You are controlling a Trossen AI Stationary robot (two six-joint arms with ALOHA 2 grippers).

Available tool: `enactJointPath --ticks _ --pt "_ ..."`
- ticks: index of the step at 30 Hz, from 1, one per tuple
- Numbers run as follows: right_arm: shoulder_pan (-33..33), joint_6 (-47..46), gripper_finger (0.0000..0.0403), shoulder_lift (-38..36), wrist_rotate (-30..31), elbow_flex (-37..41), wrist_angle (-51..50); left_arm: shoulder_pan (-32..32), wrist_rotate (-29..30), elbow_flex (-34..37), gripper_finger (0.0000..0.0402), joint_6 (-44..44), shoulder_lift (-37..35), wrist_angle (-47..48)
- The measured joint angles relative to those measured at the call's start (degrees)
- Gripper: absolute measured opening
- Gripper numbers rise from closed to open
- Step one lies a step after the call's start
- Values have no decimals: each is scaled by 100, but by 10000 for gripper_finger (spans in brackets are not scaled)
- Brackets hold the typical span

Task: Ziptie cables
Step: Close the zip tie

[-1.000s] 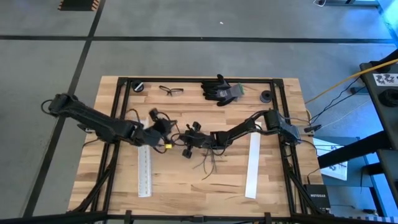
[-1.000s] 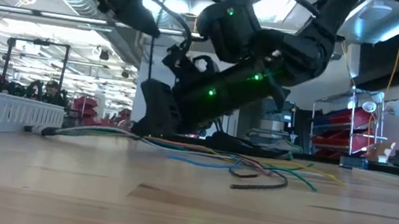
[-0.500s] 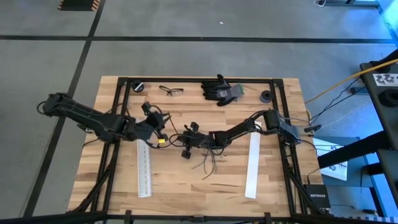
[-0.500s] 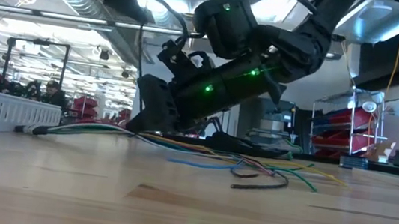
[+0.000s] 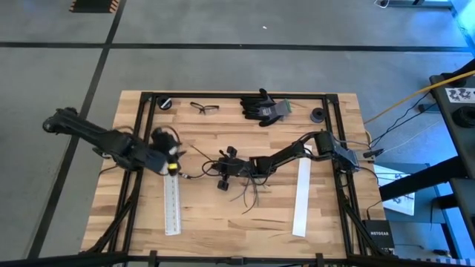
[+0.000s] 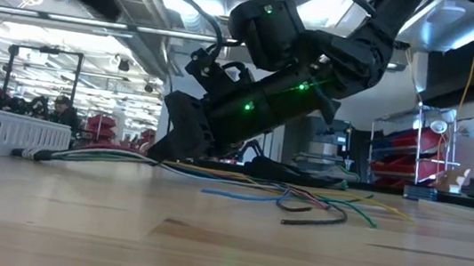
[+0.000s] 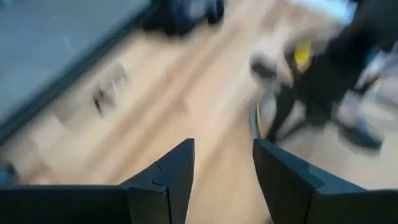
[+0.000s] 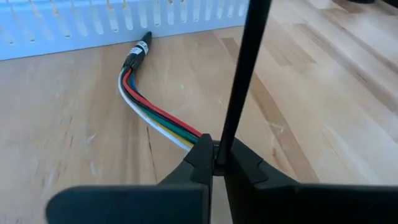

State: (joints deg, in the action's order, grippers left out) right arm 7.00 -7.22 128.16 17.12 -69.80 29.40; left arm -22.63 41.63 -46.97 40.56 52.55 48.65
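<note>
Cables lie on the wooden surface near its middle, their long axis running roughly left to right in the high view: the joined end, capped by a small dark connector, points toward the left white strip, and the loose ends splay apart toward the near edge on the right arm's side. In the right wrist view the bundle shows red, green, white and yellowish strands side by side, curving from the connector back to the right gripper, whose fingers are clenched together on a thin black strip that stands up between them; it may be a ziptie, though the view does not settle that. The bundle passes under that gripper, and whether the fingers also pinch it I cannot tell. From the low view the right gripper sits down at the surface over the bundle, with blue, green and dark strands fanning out flat beside it. The left gripper is clear of the cables, above the top end of the left strip, its fingers parted with nothing between them. A second white strip lies on the right side. Gloves, glasses and two dark round things sit along the far edge.
</note>
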Motion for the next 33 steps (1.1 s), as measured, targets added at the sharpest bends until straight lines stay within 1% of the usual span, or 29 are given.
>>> enactJointPath --ticks 1,3,5,8,10,12,16,18,21,23,26,31,33 --pt "-2 4 1 0 0 0 12 -81 -66 245 150 198 36 -180" --pt "-23 10 1 0 2 0 31 -180 -100 801 150 390 143 -990" --pt "-31 10 1 0 -38 0 33 -169 -98 1356 150 384 305 -2146" --pt "-39 10 1 0 -46 0 40 -49 -136 2062 151 62 749 -3950" --pt "-39 10 1 0 -46 0 42 58 -129 2310 151 -227 1092 -4949" --pt "-39 8 2 0 -46 0 42 187 -204 2356 151 -463 1455 -5614" --pt "-39 8 3 -2 -37 0 44 391 -721 2381 151 -636 2207 -6490" --pt "-39 8 3 -2 -33 0 47 432 -832 2373 151 -681 2539 -6898" --pt "-39 8 4 -2 -31 0 47 489 -833 2375 150 -698 2925 -7221" --pt "-39 8 4 -4 -30 0 47 549 -725 2375 150 -700 3076 -7458" --pt "-39 6 4 -4 -28 0 45 625 -517 2375 150 -780 3202 -7638" --pt "-39 6 4 -4 -26 0 46 794 -503 2373 150 -934 3370 -7796" --pt "-39 4 4 -4 -23 0 45 867 -508 2375 143 -972 3421 -7908"
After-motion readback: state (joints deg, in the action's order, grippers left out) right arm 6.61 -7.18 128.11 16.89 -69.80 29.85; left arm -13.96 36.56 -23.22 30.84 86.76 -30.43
